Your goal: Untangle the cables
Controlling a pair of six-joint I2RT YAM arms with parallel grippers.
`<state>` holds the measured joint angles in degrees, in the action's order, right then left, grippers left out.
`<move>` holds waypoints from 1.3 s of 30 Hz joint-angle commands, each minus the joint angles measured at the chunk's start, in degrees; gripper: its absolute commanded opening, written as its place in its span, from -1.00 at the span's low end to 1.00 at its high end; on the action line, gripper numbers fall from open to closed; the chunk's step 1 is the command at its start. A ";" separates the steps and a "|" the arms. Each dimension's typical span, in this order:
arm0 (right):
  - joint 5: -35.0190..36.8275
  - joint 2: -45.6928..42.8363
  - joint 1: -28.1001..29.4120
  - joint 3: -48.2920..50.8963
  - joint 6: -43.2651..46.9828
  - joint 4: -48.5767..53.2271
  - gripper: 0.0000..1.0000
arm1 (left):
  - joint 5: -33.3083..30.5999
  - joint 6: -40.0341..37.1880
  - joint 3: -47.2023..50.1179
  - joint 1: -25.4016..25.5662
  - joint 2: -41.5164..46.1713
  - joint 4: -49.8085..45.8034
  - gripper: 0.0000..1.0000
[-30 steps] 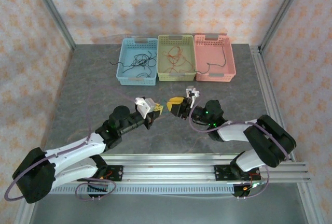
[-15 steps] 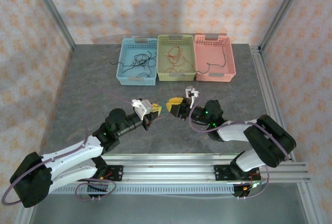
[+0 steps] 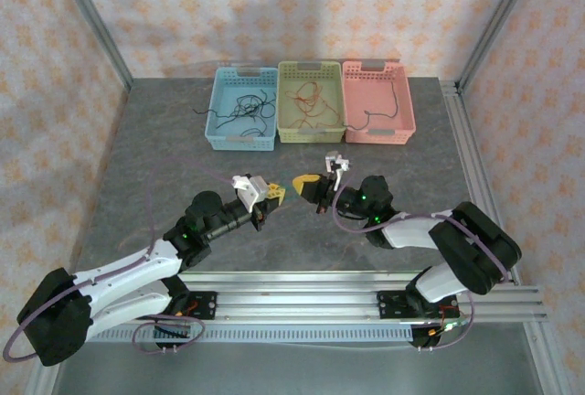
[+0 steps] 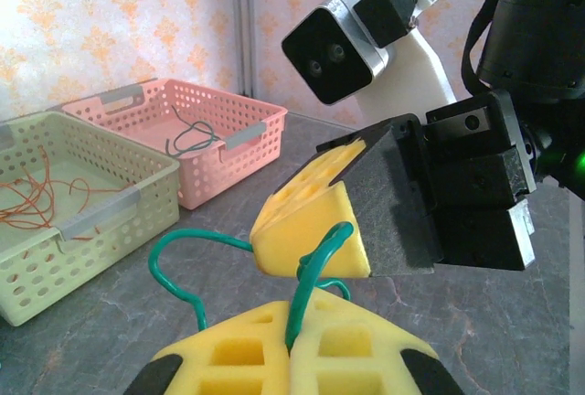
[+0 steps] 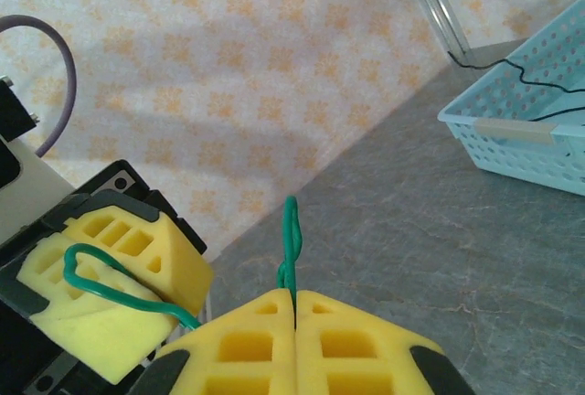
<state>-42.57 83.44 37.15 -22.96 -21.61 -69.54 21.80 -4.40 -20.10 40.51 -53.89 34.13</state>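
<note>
My left claw [image 3: 273,196] and right claw [image 3: 304,181] both pinched one green cable [image 4: 307,278]. Behind, the blue basket [image 3: 219,140] held black cables [image 3: 245,109], the green basket [image 3: 311,136] orange-red cables [image 3: 307,102].

The right gripper [image 3: 305,181] has closed. A second ago its yellow pads stood apart (half a second ago too). Now they press flat together, with the green cable [image 5: 291,230] pinched in the seam between them. From above, its tip looks narrower than before.

The left arm [image 3: 137,267] has drawn back toward its own near corner, most of that in the first half second. Its elbow and shoulder now lie lower and farther left in the overhead view. The left gripper [image 3: 271,196] has slid slightly away from the right one, so the gap between the two is a little wider.
</note>
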 commanded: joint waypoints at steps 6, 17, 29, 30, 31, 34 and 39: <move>40.55 -15.24 0.13 2.52 10.77 24.43 -1.00 | -5.53 1.48 -0.79 0.36 5.24 -2.16 -1.00; 59.74 -23.60 -4.97 5.39 5.71 32.69 -1.00 | -22.11 2.61 3.61 0.60 16.23 -5.11 -1.00; 51.61 -23.19 -4.85 5.68 6.85 27.80 -1.00 | -18.11 3.75 0.60 0.55 12.03 -8.07 -1.00; 50.01 -23.49 -4.89 5.21 7.91 28.62 -1.00 | -17.77 3.95 1.05 0.62 12.31 -7.24 -1.00; 47.88 -23.45 -4.89 4.39 8.77 29.31 -1.00 | -17.50 4.16 1.24 0.61 12.32 -6.90 -1.00; 41.56 -23.22 -4.88 0.66 10.66 33.22 -0.48 | -17.12 4.40 1.07 0.60 11.97 -6.97 -1.00; 34.81 -24.30 -4.89 -2.29 9.19 34.90 0.01 | -16.61 5.45 1.38 0.56 12.39 -5.91 -1.00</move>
<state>-1.91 60.42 32.21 -22.48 -11.84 -36.32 4.03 -0.19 -18.04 41.17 -42.39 26.06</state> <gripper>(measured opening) 0.493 0.045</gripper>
